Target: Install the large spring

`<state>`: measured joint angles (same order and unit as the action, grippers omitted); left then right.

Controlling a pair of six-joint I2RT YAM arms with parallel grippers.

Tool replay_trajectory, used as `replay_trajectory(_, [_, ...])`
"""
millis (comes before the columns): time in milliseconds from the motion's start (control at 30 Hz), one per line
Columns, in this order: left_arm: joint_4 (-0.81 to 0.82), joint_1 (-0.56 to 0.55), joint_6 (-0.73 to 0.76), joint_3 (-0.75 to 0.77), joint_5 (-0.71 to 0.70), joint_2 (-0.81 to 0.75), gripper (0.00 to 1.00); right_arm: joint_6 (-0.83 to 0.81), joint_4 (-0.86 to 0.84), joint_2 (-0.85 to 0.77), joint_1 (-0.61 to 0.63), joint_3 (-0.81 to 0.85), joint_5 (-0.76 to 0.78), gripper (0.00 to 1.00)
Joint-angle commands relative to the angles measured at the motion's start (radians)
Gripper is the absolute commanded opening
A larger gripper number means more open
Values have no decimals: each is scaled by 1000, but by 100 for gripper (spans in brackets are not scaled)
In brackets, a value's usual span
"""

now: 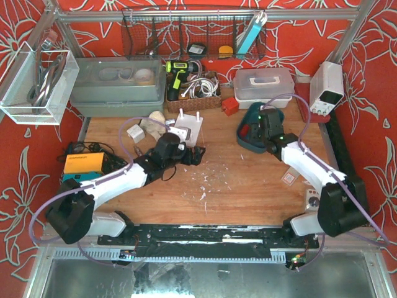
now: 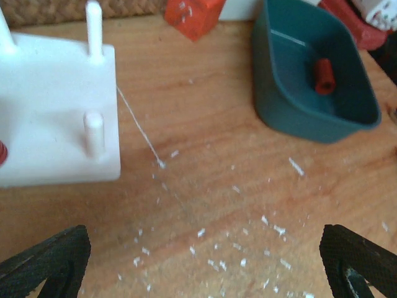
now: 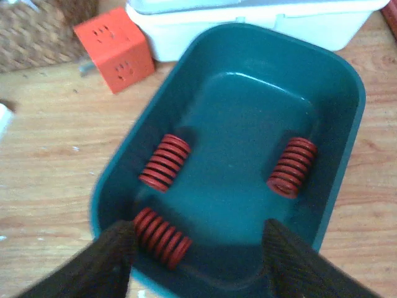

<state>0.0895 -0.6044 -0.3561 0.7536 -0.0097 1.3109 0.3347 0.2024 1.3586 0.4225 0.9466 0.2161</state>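
Three red coil springs lie in the teal bin (image 3: 347, 105): one at its left (image 3: 164, 162), one at its right (image 3: 291, 166), one at the near left (image 3: 162, 237). My right gripper (image 3: 201, 264) is open, well above the bin's near end. It holds nothing. The white peg base (image 2: 56, 124) with upright pegs stands ahead and left of my left gripper (image 2: 205, 267), which is open and empty above the wooden table. In the top view the base (image 1: 189, 127) sits mid-table and the bin (image 1: 243, 138) to its right.
An orange cube (image 3: 115, 53) lies behind the bin beside a white lidded box (image 3: 248, 18). A wicker basket (image 1: 192, 93) with tools and a grey tub (image 1: 115, 84) stand at the back. A power supply (image 1: 327, 87) is at the right. White shavings (image 2: 242, 248) litter the table.
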Motion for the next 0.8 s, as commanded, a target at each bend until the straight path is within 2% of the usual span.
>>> replay_trajectory(0, [184,-39,39,-117,-85,-56,100,115,19,86,-68,43,-99,51])
replay_trajectory(167, [248,-52,86,-213,-108,-61,100,139,29,217,-91,120,-175,38])
replay_trajectory(267, [303,-58,102,-256,-88,-43,100,150,9,269,-97,125,-175,35])
replay_trajectory(367, [316,-59,101,-248,-77,-16,100,159,-34,341,-102,151,-208,35])
replay_trajectory(500, [307,-60,97,-238,-73,3,100,175,6,448,-104,241,-237,35])
replay_trajectory(767, [286,-60,101,-225,-64,2,100,210,-23,553,-104,295,-272,36])
